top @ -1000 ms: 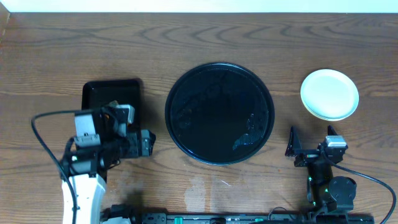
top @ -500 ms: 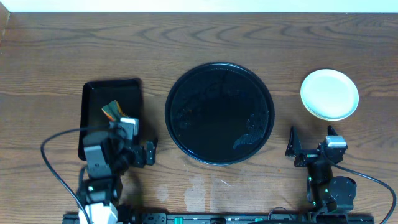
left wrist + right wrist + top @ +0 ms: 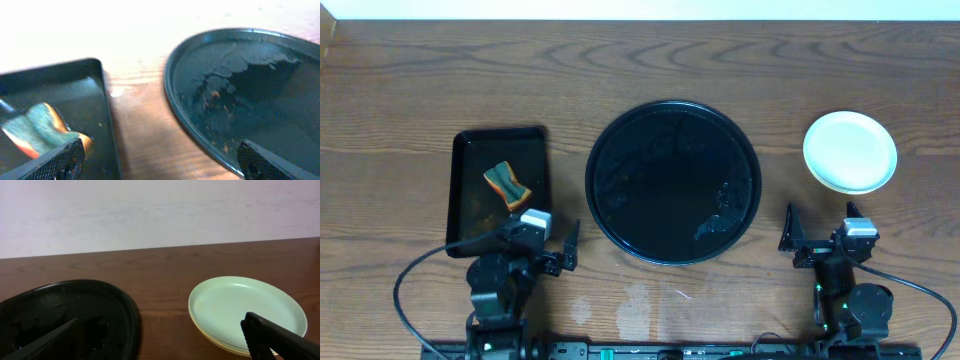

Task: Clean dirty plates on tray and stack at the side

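fingers (image 3: 60, 161) of your left gripper (image 3: 563, 250) are spread wide with nothing between them; in the left wrist view they frame the strip of table (image 3: 620, 60) between the rectangular tray (image 3: 470, 160) and the round black tray (image 3: 672, 180). the right gripper (image 3: 820, 225) is likewise released, fingers (image 3: 280, 342) apart and empty, parked off the round tray's right near corner. note: the round tray carries no plates. its surface shows only wet streaks and a few orange specks, clearest in the left wrist view. the plates (image 3: 850, 150) sit stacked on the bare wood to the right of the round tray, well clear of its rim. the top one is mint and looks clean, and a pale yellow edge shows beneath it in the right wrist view; you cannot count the whole stack from here. the sponge (image 3: 507, 184) lies on the rectangular tray, left of the round tray, touched by neither gripper. judgement: washing and stacking both look done, so the step in hand is the close-out, with both arms drawn in on the near side of the round tray. the next move calls for little. check that the stack sits square and that no plate is missing, then leave both grippers slack and clear of the round tray. if a plate does need another wipe, your left arm is the one nearer the sponge.
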Robot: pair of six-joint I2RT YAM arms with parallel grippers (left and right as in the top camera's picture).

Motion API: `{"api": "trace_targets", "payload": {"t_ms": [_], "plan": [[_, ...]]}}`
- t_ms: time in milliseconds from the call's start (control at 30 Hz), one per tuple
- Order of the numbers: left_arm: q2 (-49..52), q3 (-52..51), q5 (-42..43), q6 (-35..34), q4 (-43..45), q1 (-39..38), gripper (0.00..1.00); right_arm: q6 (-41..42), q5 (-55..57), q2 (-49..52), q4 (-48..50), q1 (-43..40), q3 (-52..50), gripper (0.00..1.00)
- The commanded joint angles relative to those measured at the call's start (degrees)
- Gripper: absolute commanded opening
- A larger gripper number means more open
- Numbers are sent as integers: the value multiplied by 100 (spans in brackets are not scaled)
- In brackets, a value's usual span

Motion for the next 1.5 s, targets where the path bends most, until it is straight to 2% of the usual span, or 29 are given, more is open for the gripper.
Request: {"api": "trace_targets", "payload": {"t_ms": [0,433,533,833,1067,1300,1467], "plan": [[-507,-76,-334,15,-186,-35,98,-74,57,-33,-26,-55,-9,99],[-1622,-76,-1123,-321,-398,-50,98,-74,57,-33,-26,-55,-9,99],[-1631,-76,-1248,-557,-417,-50,98,-74,57,-33,-26,-55,-9,99],[-1631,-76,-1274,-595,-417,-50,99,-76,57,-33,-26,-55,-9,99],[-1631,-76,-2234,-1600,-501,-50,98,-74,57,-33,-26,-55,-9,99],[-1631,-76,-2256,-1593,-518,-50,98,-74,57,-33,-26,-55,-9,99],[-1631,-76,-2251,-1285,-518,-136,98,-74,57,-33,-26,-55,-9,99]]}}
